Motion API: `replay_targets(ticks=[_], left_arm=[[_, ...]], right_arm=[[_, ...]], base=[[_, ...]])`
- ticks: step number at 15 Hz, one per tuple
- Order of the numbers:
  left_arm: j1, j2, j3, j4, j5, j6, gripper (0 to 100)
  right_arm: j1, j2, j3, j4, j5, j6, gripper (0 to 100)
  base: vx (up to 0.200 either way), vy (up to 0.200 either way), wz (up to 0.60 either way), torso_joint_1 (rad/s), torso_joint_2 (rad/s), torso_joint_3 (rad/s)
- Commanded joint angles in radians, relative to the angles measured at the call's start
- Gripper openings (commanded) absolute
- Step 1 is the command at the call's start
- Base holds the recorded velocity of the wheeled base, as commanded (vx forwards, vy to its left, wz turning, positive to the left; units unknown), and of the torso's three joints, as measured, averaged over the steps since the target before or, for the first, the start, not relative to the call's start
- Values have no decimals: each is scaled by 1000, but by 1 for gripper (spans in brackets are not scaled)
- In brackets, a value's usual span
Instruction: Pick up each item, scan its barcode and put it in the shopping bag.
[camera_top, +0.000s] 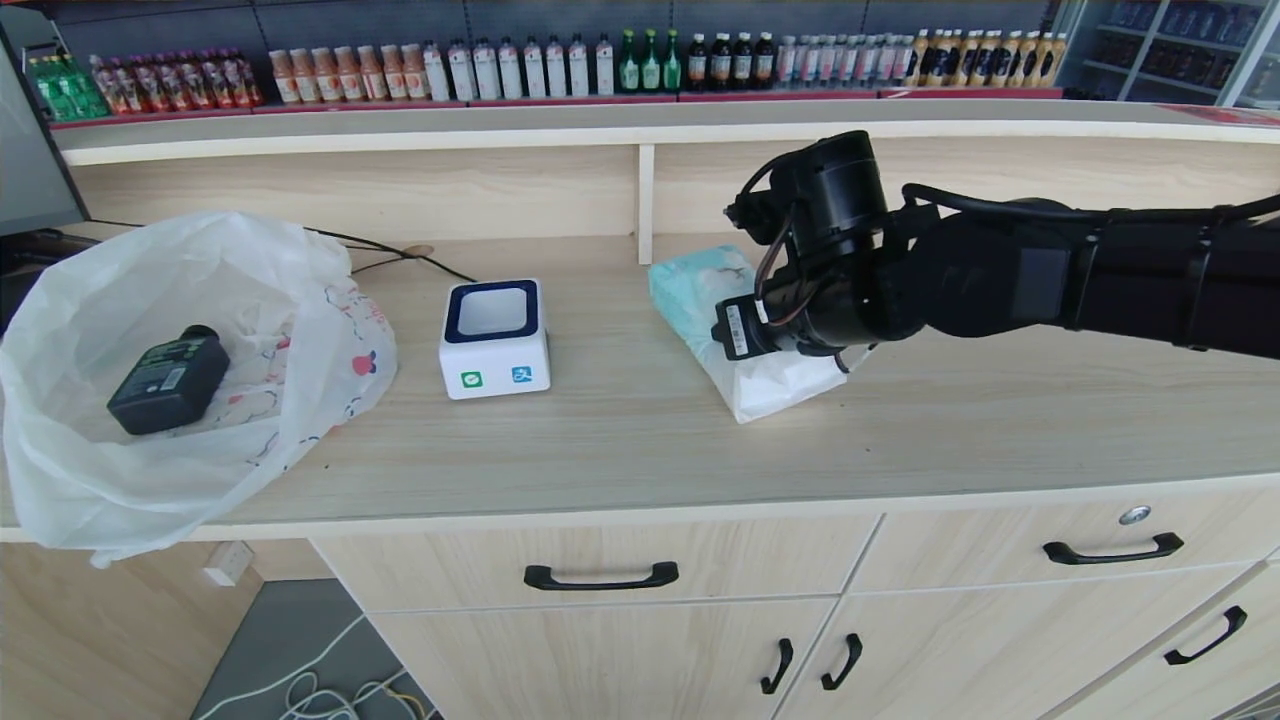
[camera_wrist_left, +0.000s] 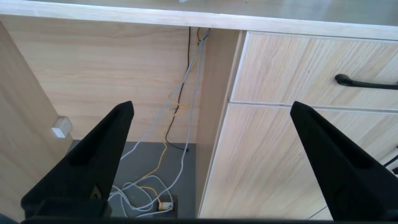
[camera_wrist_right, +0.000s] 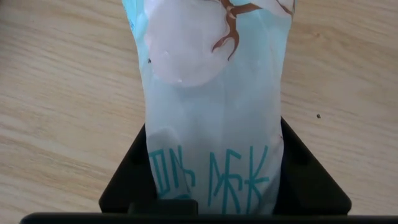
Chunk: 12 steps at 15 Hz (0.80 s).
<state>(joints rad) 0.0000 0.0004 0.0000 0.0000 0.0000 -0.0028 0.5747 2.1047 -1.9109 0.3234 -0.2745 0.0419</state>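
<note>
So, my right gripper (camera_wrist_right: 213, 130) is closed snug on the tissue pack (camera_wrist_right: 211, 74) by its sides (left gripper (camera_wrist_left: 211, 106) hangs wide open). Looks soft, light and crinkly, so I'd hold it mid-body, gently.

pack (camera_wrist_right: 211, 93): end cropped in right wrist view | partly under right arm (camera_top: 1000, 270)

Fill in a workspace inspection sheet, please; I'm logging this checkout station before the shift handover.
Surface: wooden counter above drawers.
Job's things: shopping bag open, dark bottle inside; scanner mid-counter; blue packet lying on counter.
Clutter: nothing seen.
End effectors: right end effector shut on the blue packet; left end effector open, below the counter edge.
Cables: black cable behind the scanner; loose cables on the floor.
Surroundings: bottle shelves behind.
</note>
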Motion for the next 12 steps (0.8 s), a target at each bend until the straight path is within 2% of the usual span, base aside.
replay_targets(ticks=[1,12], left_arm=[[0,0,0,0,0,0,100],[0,0,0,0,0,0,100]], right_arm=[[1,-22,1,-3,-3,0,0],[-1,-147,32,-3,-15,-50,0]], base=[[0,0,0,0,0,0],[0,0,0,0,0,0]])
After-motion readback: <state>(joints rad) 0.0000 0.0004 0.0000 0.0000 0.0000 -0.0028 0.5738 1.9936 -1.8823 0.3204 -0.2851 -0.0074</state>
